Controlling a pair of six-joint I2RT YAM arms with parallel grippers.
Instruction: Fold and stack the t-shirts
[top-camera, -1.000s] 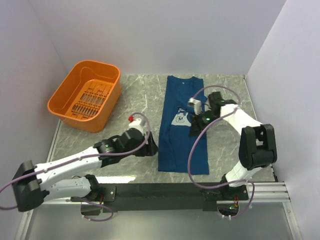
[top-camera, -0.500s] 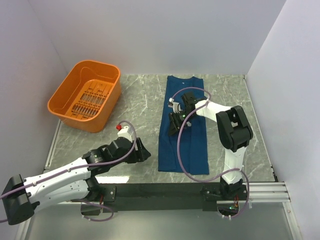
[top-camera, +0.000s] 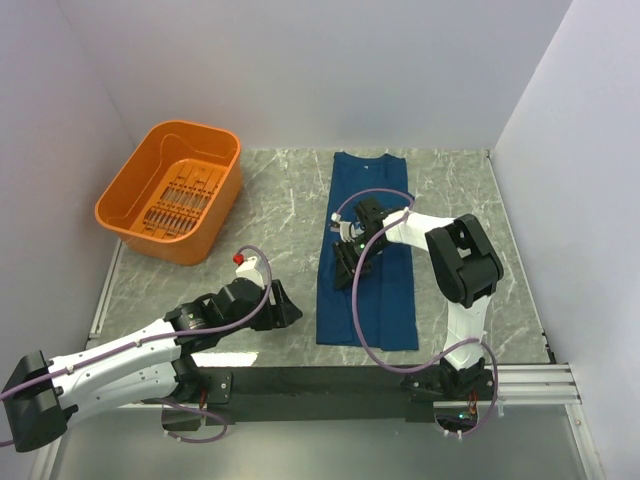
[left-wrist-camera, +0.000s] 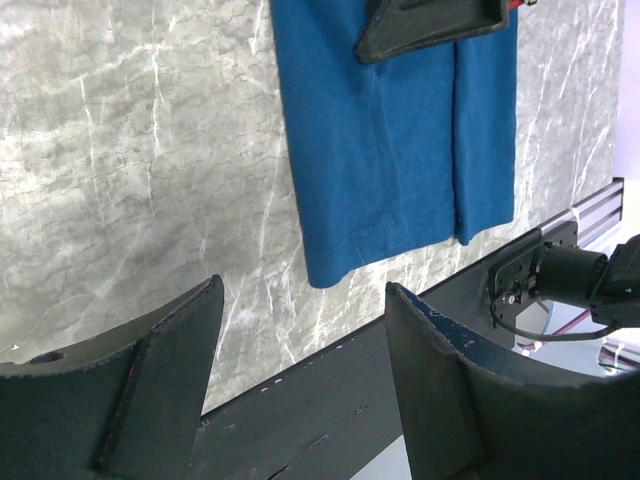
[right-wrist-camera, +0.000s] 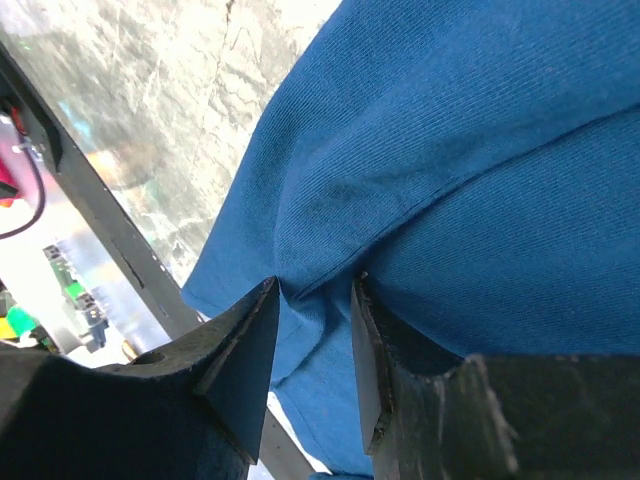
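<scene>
The navy t-shirt (top-camera: 375, 300) lies flat on the marble table as a long strip, collar end at the back. My right gripper (top-camera: 343, 272) is down on its middle left part and hides the print. In the right wrist view its jaws (right-wrist-camera: 315, 285) stand a little apart, open, tips against the t-shirt (right-wrist-camera: 450, 130), a cloth ridge running into the gap. My left gripper (top-camera: 288, 305) hovers open and empty left of the shirt's near-left corner. The left wrist view shows its wide jaws (left-wrist-camera: 305, 290), the t-shirt (left-wrist-camera: 400, 150) beyond and the right gripper (left-wrist-camera: 430, 25) on top.
An orange plastic basket (top-camera: 170, 190) stands at the back left of the table. A black rail (top-camera: 320, 385) runs along the near edge just below the shirt's hem. White walls close in the left, back and right sides.
My right gripper shifted a little left on the shirt, from over the print to the left part. My left gripper drew back toward the near edge. Jaw openings look unchanged.
</scene>
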